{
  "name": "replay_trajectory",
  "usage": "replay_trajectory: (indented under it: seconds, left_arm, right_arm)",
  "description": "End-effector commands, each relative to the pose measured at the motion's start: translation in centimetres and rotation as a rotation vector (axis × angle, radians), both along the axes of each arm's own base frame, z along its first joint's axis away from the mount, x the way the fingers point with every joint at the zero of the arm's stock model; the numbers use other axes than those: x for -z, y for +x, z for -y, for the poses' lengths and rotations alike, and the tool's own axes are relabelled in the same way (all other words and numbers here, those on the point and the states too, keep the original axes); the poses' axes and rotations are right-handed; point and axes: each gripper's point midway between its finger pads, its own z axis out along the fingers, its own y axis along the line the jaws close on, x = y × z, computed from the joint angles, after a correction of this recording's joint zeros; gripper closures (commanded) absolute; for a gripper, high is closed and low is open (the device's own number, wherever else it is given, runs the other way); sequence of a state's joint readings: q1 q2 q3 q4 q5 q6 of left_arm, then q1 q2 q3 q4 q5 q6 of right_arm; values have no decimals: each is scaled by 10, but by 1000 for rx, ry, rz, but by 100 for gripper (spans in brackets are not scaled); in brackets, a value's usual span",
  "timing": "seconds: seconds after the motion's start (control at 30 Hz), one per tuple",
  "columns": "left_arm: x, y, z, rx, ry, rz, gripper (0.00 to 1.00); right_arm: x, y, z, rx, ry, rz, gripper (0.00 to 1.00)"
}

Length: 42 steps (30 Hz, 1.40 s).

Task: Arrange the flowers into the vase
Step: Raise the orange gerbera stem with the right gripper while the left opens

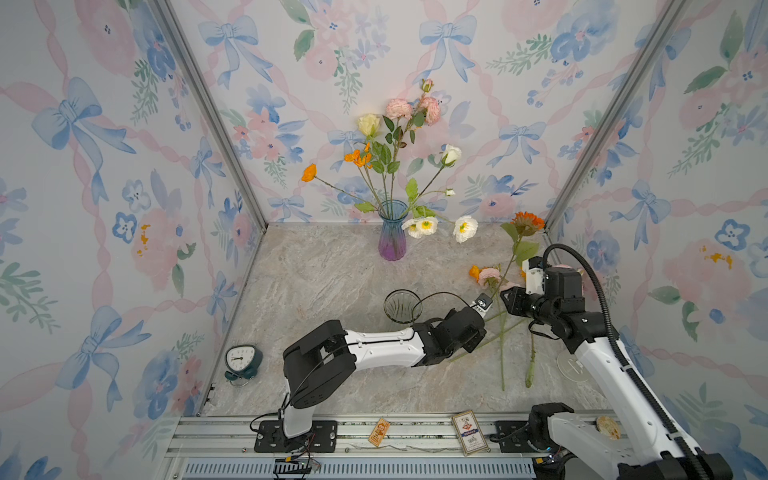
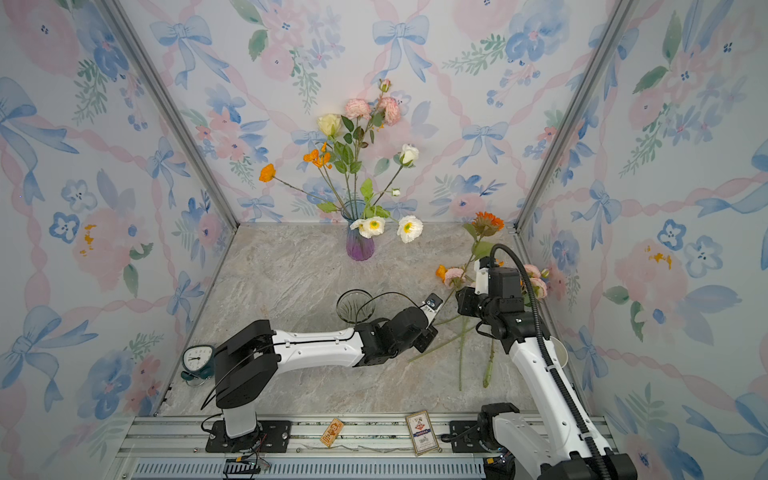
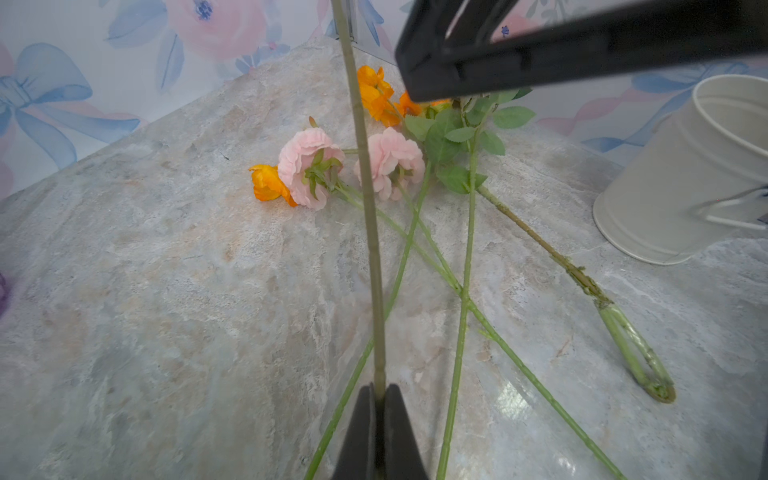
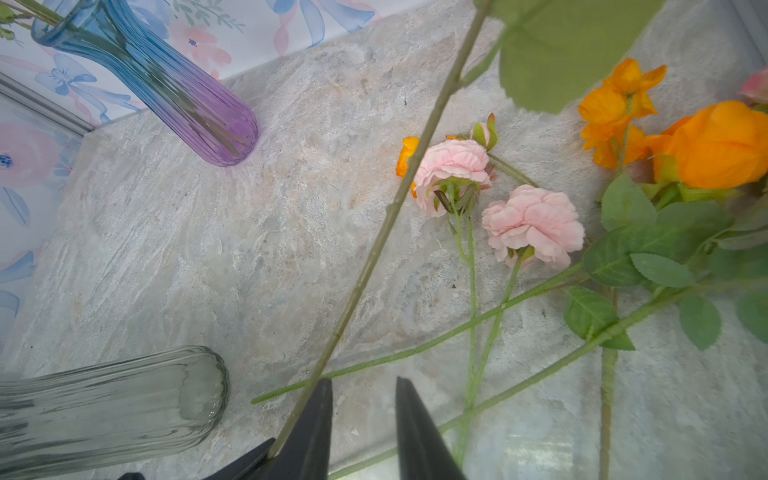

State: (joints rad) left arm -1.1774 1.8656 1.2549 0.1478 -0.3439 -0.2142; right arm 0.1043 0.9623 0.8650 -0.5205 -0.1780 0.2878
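Left jaws clamped tight on the orange gerbera's stem [image 3: 365,208], bloom [image 1: 528,222] riding high over the desk [image 1: 324,282]; right jaws just beside it, parted, gripping nothing. Danger here: that long stem could swivel in the pinch, and the head may snag the right arm's black cable [image 1: 561,246]. The vase [image 1: 392,237] stands by the back wall, well apart, its narrow mouth crowded, so a clumsy poke could tip it. Drooping white poppies [image 1: 465,228] hang beside its neck, a clear glass [image 1: 402,306] sits on the way, pink roses [image 3: 309,166] lie loose below
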Motion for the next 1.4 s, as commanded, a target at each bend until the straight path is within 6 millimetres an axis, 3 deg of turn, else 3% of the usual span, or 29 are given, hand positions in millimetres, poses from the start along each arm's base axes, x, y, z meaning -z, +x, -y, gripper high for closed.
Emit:
replay_trajectory:
  seconds: [0.0,0.27,0.63,0.9,0.93,1.0,1.03,1.1,1.23,1.37]
  left_arm:
    - [-17,4,2,3,-37,25,100]
    - [-23,-17,13,89,-64,22,100]
    - [-40,-24,10,66,-91,64,100]
    - [-33,-35,14,148,-75,60,100]
    - [-32,-39,15,171,-70,58,94]
    - [-34,-48,17,234,-70,57,56]
    - [-39,-52,17,265,-73,64,42]
    - [-53,-67,15,364,-77,96,3]
    - [-91,-97,3,561,-70,192,2]
    - [-123,-105,-25,589,-62,303,2]
  right_arm:
    - [-4,-4,8,38,-11,12,67]
    - [-16,5,0,14,52,77,63]
    - [5,12,2,50,56,-27,64]
    - [-12,13,-8,0,104,67,100]
    - [-13,12,-7,2,98,72,100]
    - [-18,10,-3,9,76,86,100]
    - [-21,9,-1,15,66,94,100]
    - [-27,6,4,27,41,122,100]
    - [-53,1,5,15,29,233,100]
    - [-105,-13,-7,-57,58,454,100]
